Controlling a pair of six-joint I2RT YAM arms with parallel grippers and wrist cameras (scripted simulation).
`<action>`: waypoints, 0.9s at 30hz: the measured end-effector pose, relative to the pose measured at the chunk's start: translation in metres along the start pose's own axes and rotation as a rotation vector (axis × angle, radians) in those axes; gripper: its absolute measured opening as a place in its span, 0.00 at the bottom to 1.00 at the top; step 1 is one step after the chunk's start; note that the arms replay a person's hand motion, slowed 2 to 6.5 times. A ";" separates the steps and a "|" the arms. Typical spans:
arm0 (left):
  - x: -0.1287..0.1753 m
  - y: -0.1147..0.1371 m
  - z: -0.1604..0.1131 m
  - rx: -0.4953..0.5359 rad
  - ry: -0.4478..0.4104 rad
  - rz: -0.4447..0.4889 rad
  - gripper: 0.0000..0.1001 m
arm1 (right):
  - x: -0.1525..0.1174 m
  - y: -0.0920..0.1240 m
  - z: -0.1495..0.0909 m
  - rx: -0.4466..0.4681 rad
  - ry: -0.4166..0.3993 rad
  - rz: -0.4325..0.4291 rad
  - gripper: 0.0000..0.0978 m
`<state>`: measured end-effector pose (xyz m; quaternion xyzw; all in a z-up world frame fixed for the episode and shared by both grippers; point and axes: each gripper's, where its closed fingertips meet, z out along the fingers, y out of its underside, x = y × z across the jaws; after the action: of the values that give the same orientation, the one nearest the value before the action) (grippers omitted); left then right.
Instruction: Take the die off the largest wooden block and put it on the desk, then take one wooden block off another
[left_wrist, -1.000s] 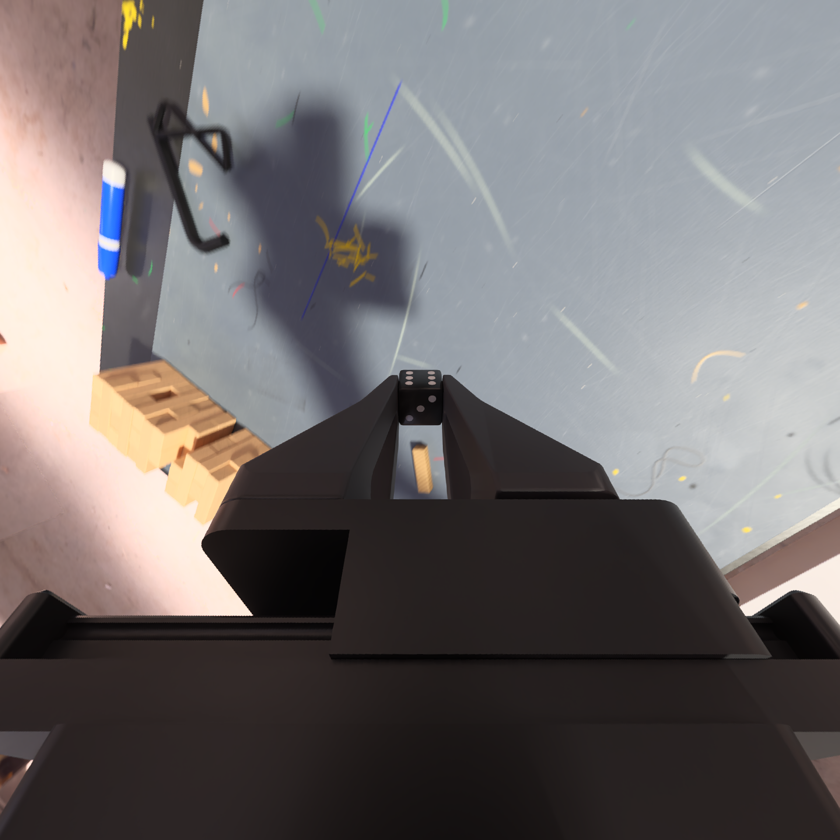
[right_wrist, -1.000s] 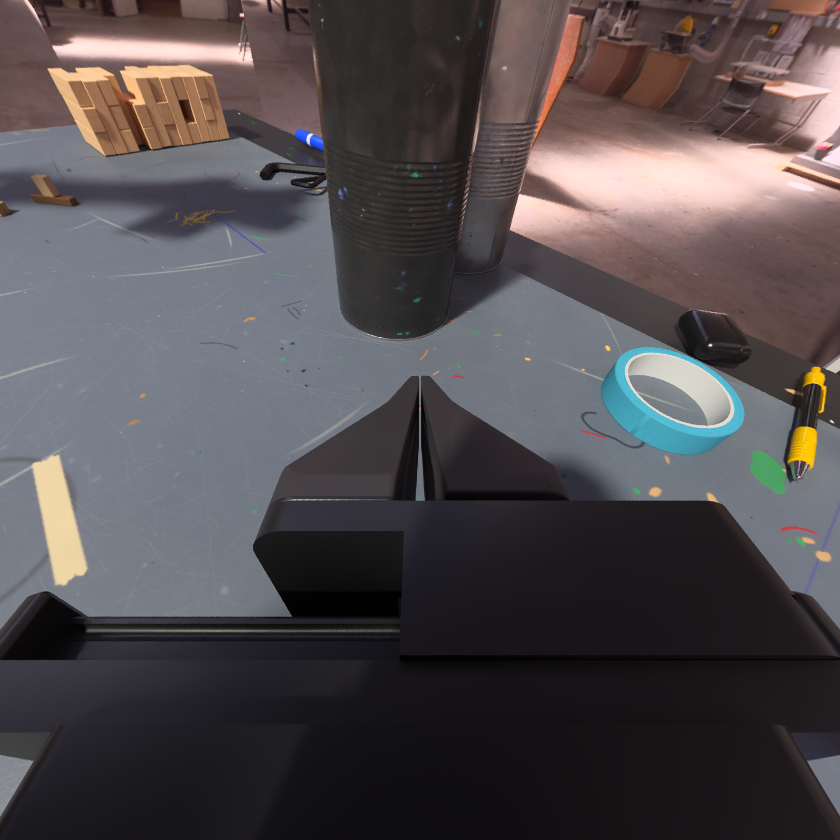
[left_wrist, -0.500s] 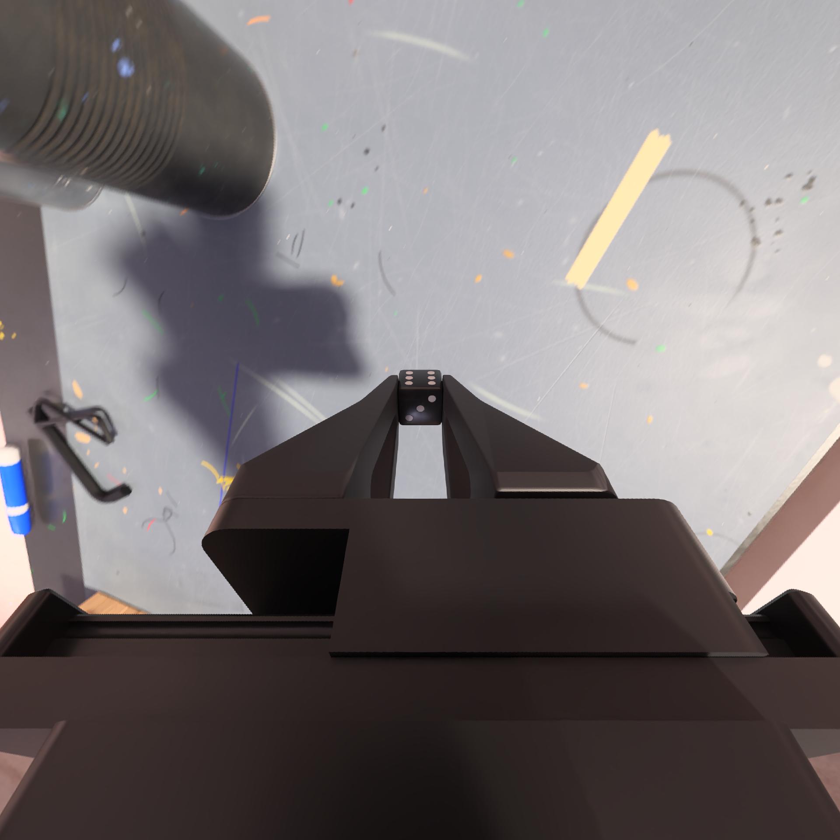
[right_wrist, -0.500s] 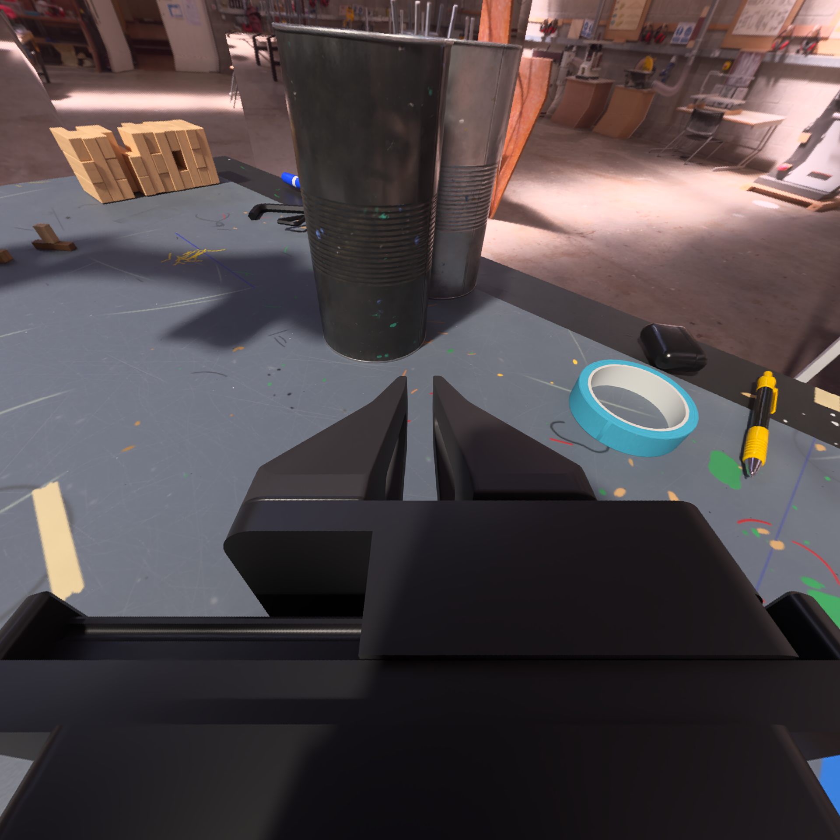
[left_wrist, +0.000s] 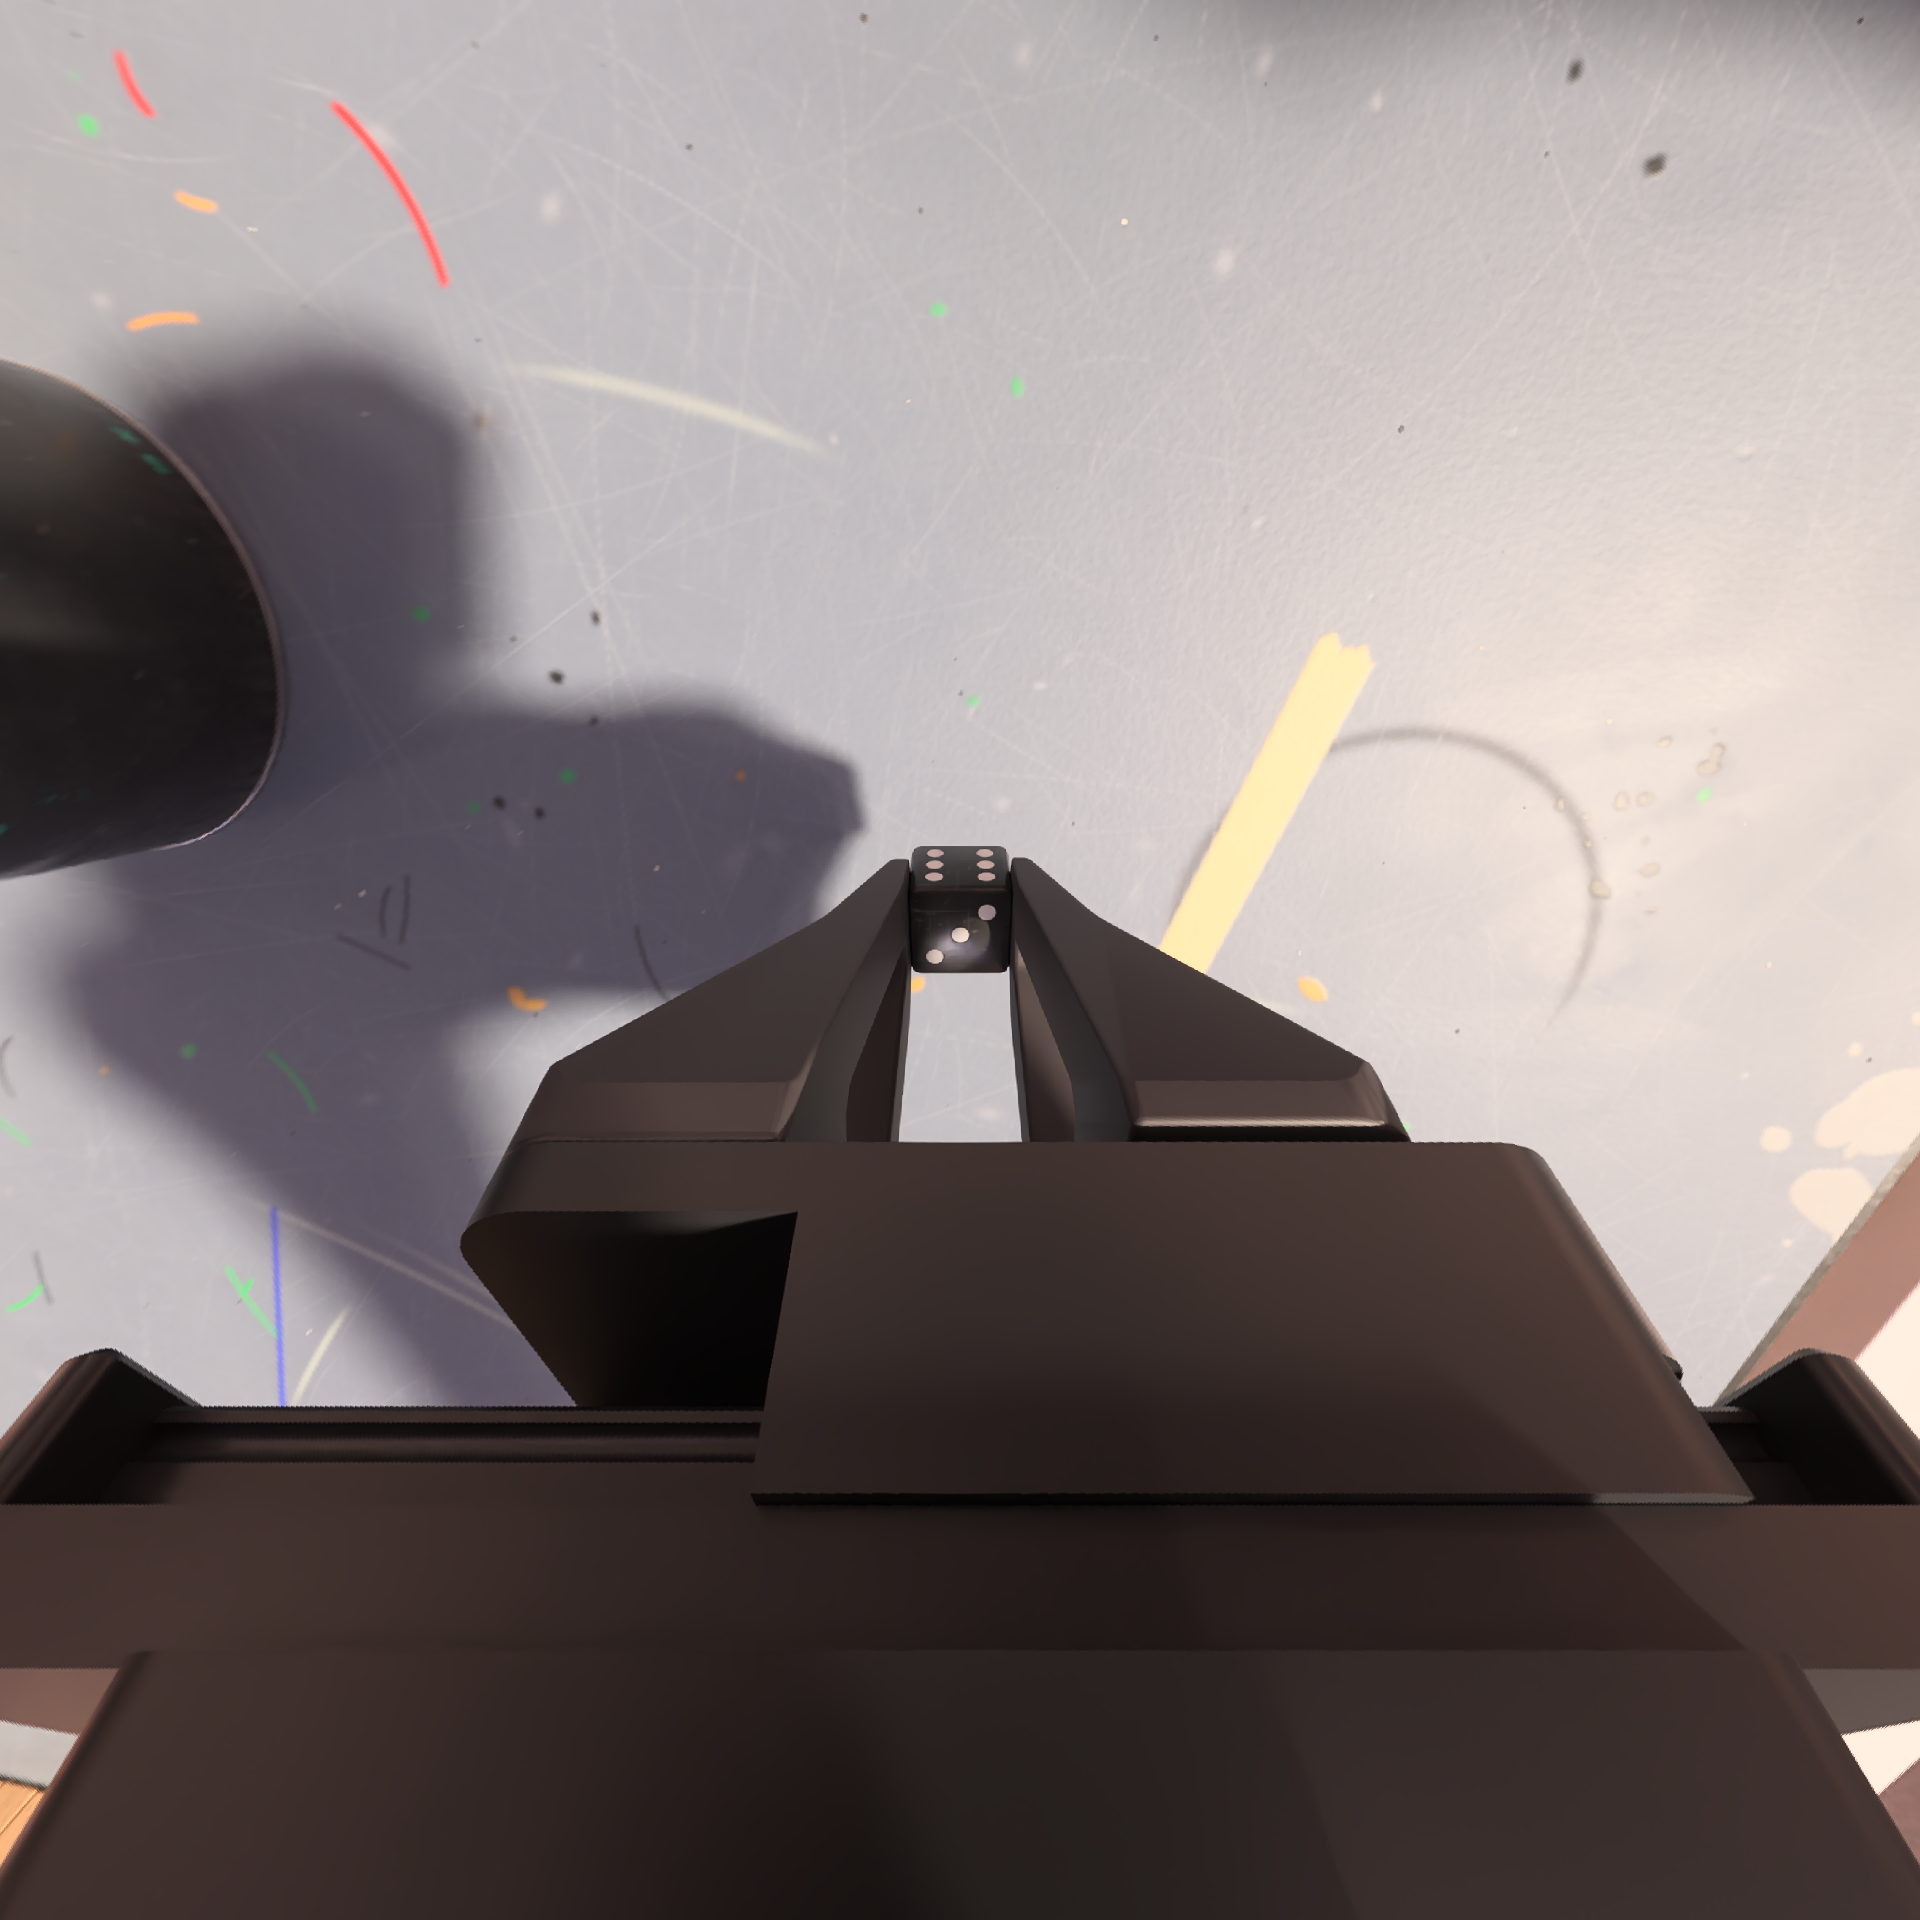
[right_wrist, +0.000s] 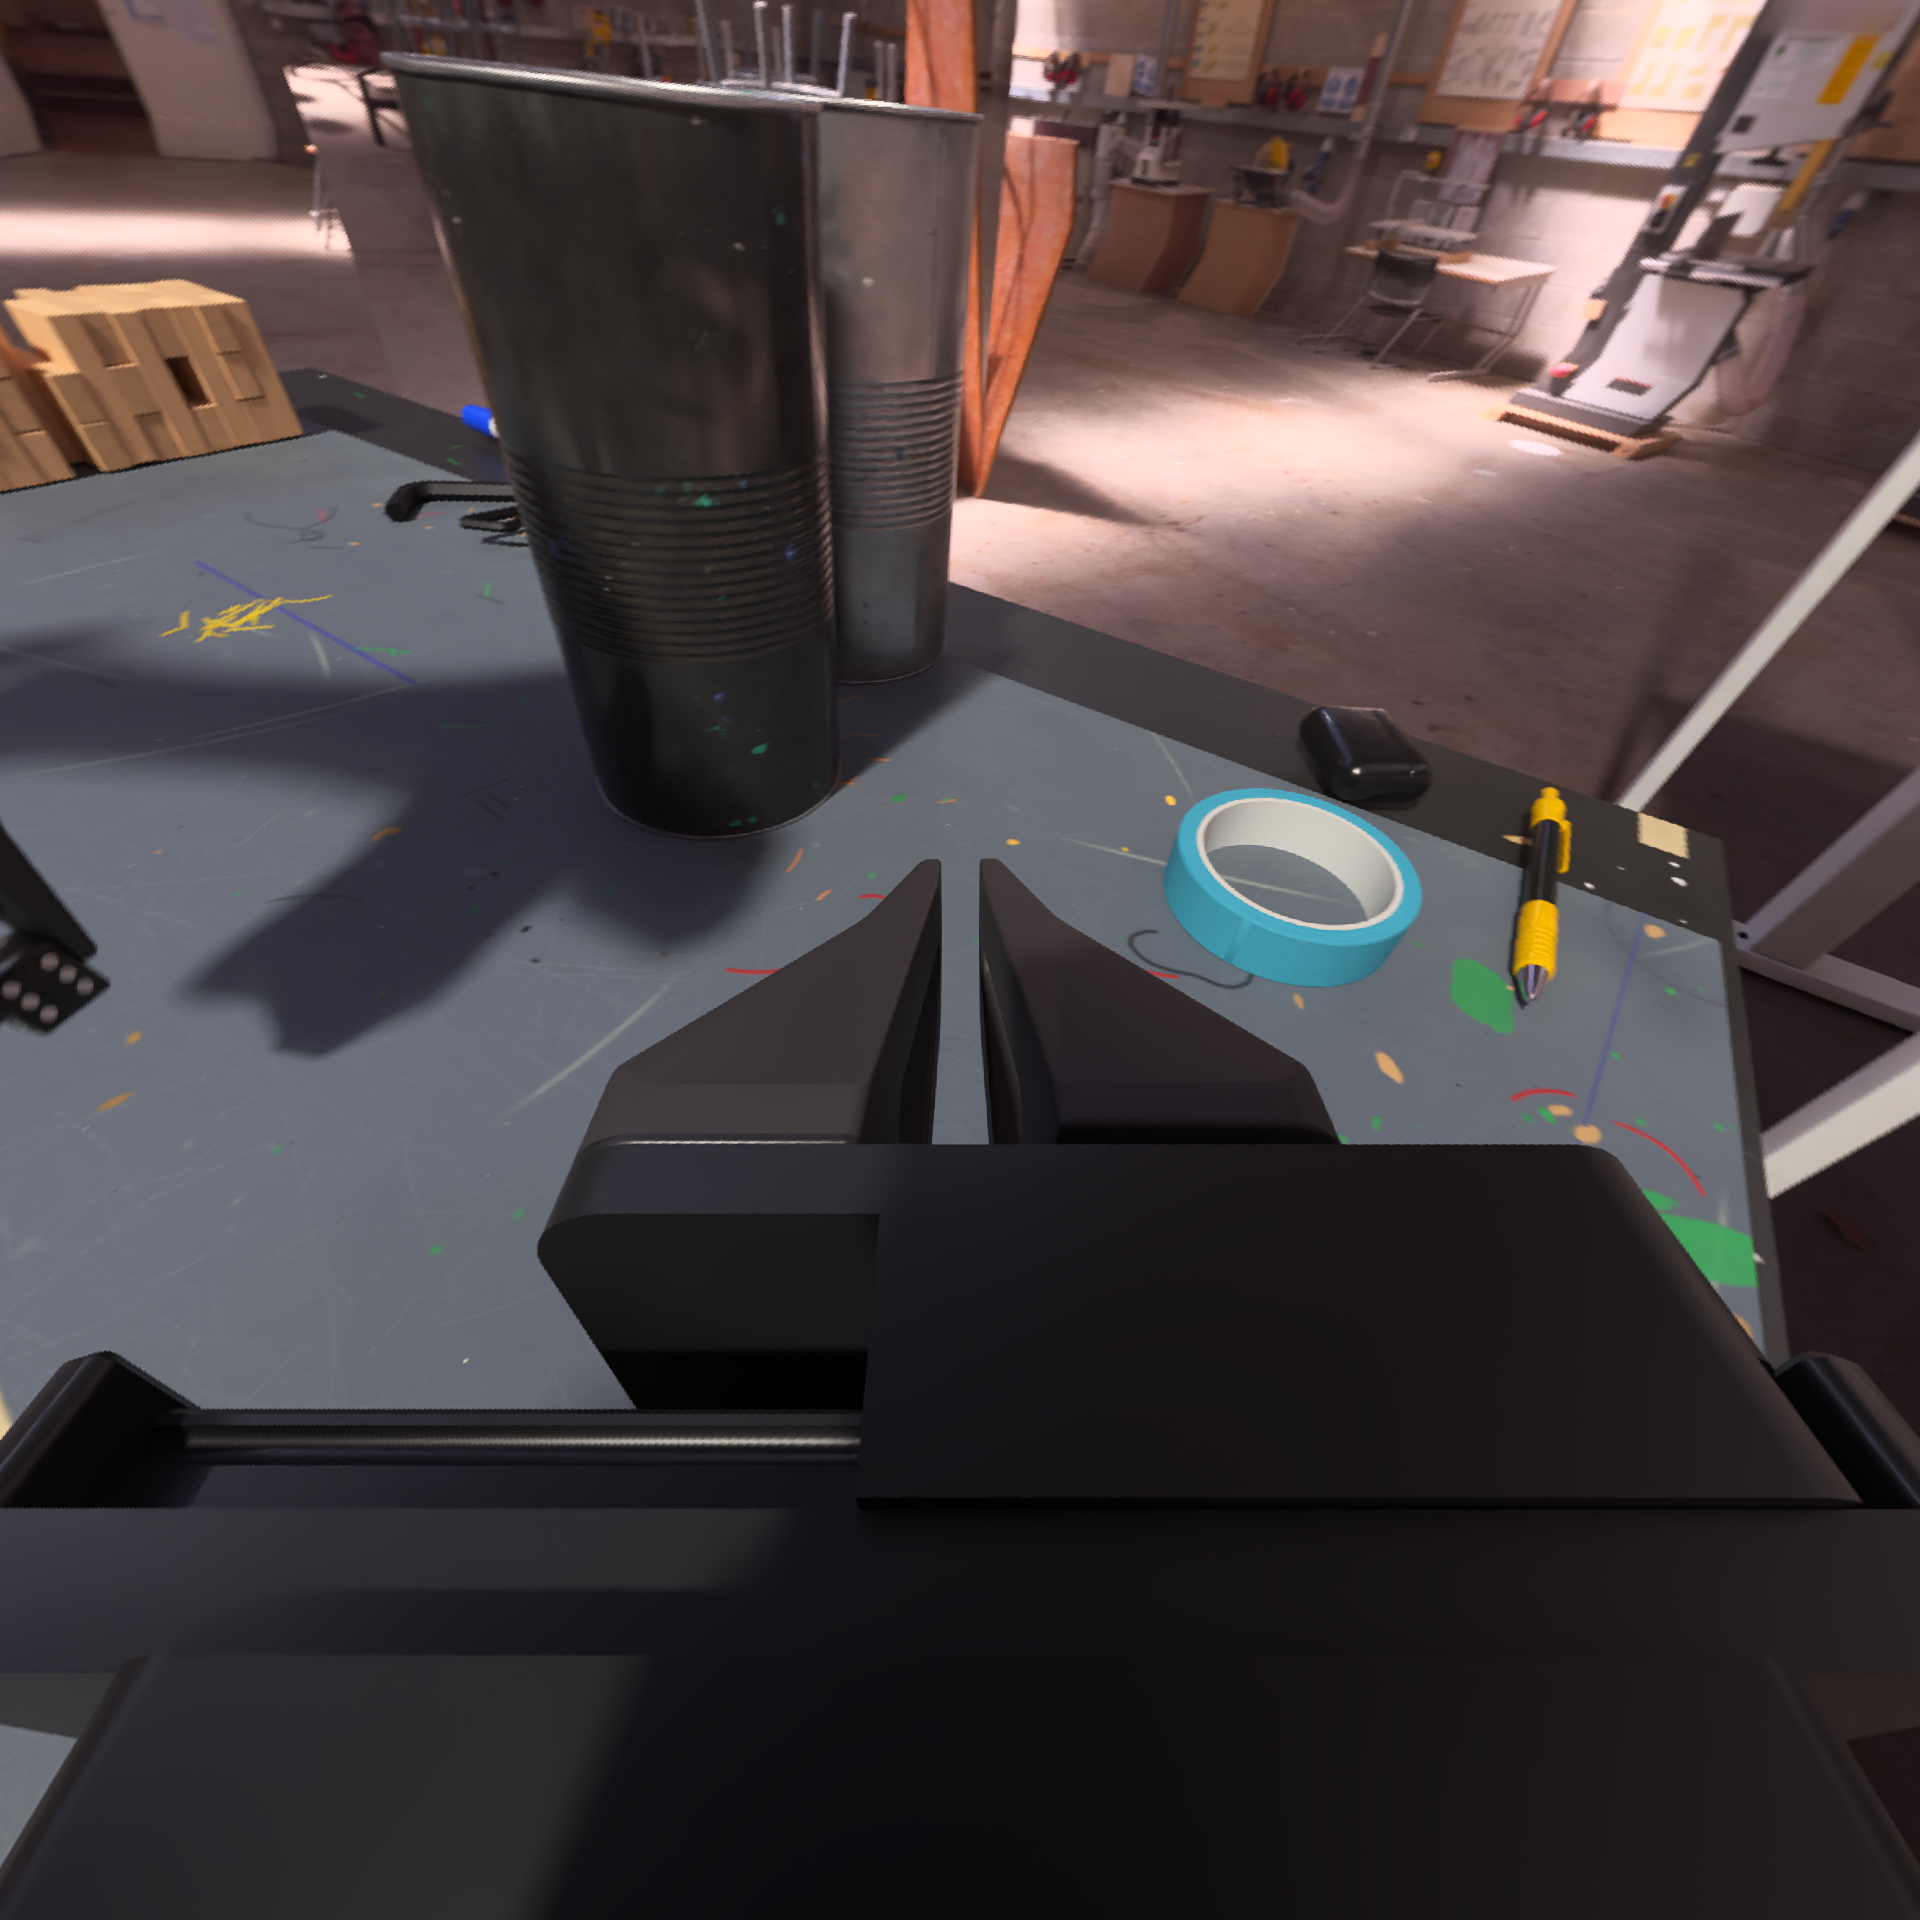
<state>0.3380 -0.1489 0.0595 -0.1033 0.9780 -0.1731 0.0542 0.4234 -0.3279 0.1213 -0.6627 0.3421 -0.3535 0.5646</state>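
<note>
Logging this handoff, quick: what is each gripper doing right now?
Left gripper: closed on the black die, above the desk.
Right gripper: slightly open, a narrow gap between its fingers, holding nothing.

Left tool (left_wrist: 959, 914) clamped on die (left_wrist: 959, 909) — right tool (right_wrist: 960, 883) slightly parted, empty.

One die (left_wrist: 959, 910); two cups (right_wrist: 665, 436); one tape roll (right_wrist: 1288, 888); one pen (right_wrist: 1538, 894).
</note>
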 end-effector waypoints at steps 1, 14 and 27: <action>0.001 -0.001 0.004 -0.004 0.008 0.000 0.16 | 0.002 -0.001 0.000 0.002 0.016 0.002 0.05; 0.012 0.005 0.034 -0.040 0.056 -0.007 0.16 | 0.026 -0.012 -0.010 0.068 0.156 0.043 0.01; 0.014 0.007 0.042 -0.007 0.049 -0.038 0.16 | 0.044 -0.023 -0.021 0.137 0.275 0.052 0.01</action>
<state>0.3295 -0.1592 0.0165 -0.1180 0.9774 -0.1733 0.0267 0.4293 -0.3730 0.1503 -0.5589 0.4084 -0.4485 0.5655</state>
